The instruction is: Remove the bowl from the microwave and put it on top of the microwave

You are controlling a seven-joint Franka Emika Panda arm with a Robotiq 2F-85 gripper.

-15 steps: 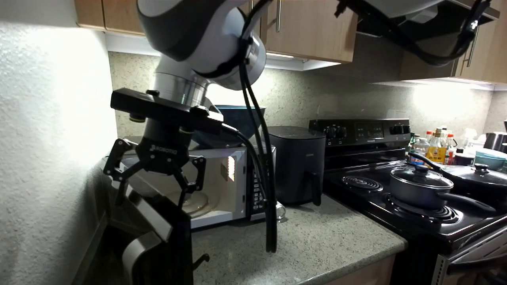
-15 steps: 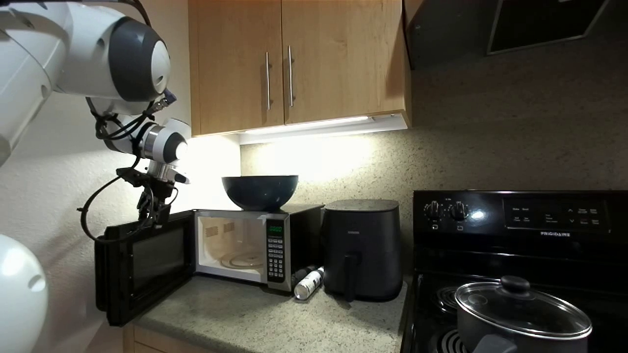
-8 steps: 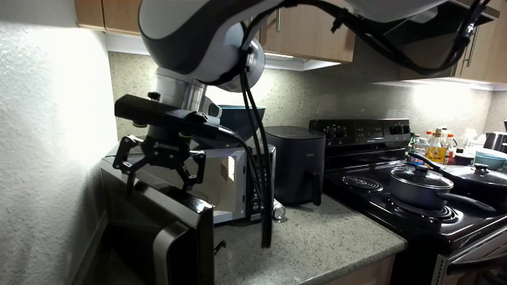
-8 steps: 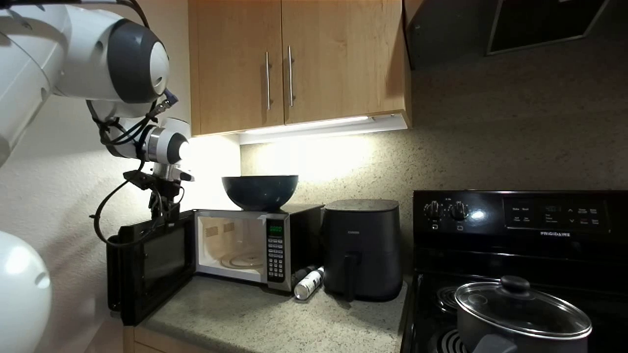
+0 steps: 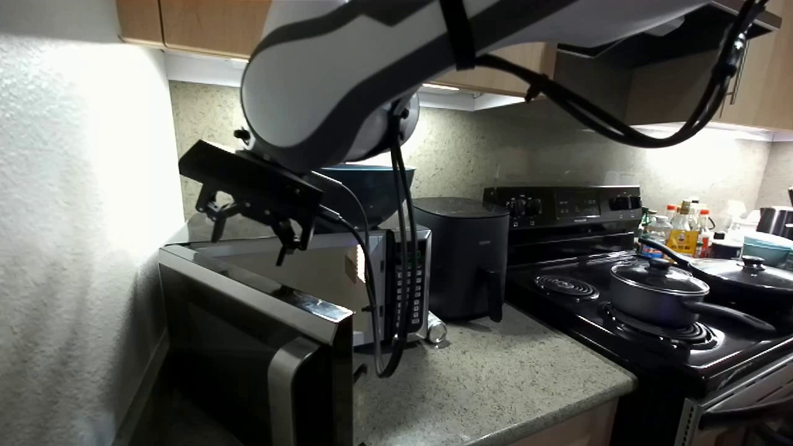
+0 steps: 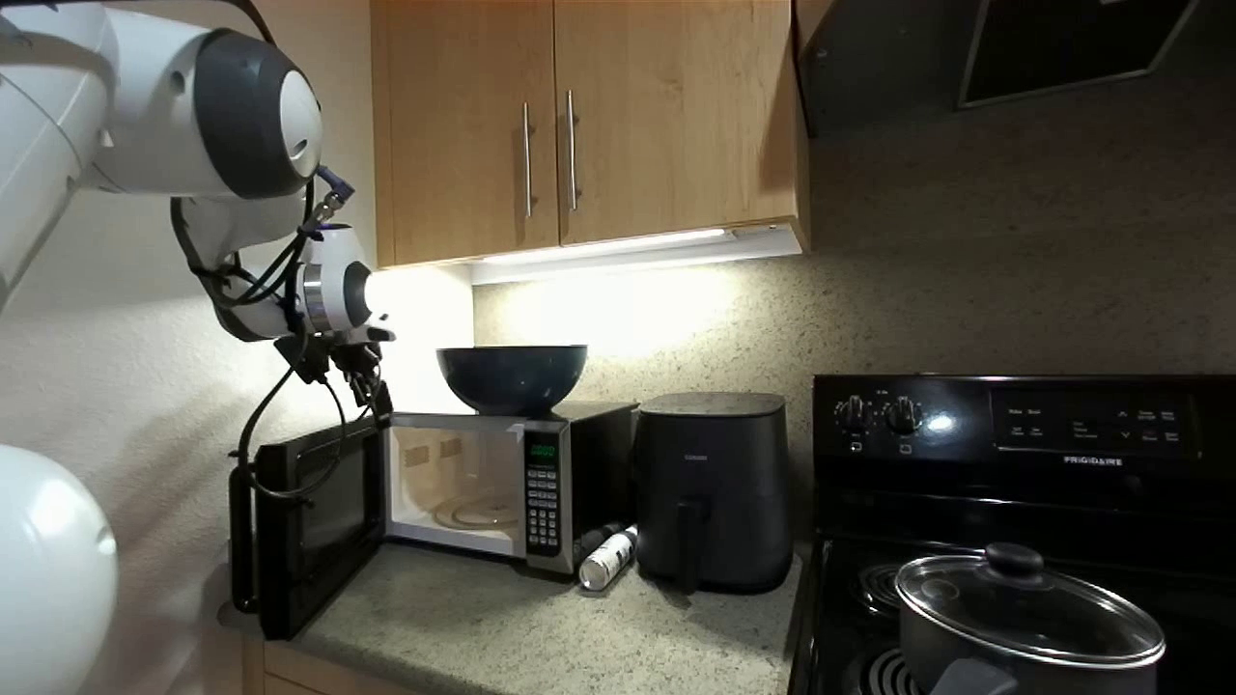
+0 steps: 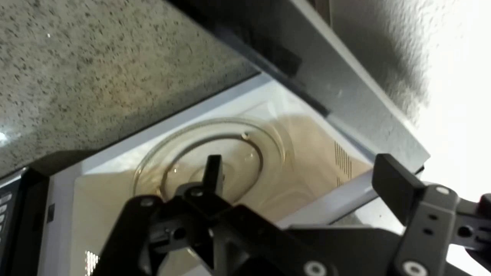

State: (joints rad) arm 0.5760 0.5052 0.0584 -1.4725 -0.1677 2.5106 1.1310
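Speckled backsplash (image 6: 676,357) lay lit beyond my gripper (image 7: 303,176). Beside my gripper and apart from it, the dark bowl (image 6: 512,381) sat upright on top of the microwave (image 6: 603,473). Lower than my gripper, the microwave's door (image 5: 229,341) stood open; past one of my widely parted fingers (image 7: 395,188), in the wrist view, I saw the glass turntable (image 7: 245,168). Farther from my gripper stood a black appliance (image 6: 724,463), then a lidded pot (image 6: 1024,623) on the stove (image 6: 956,401).

A black air fryer (image 6: 739,497) stands on the speckled countertop (image 6: 492,613) beside a Frigidaire electric stove (image 6: 966,420); a glass-lidded saucepan (image 5: 653,297) sits on a coil burner (image 5: 695,336)
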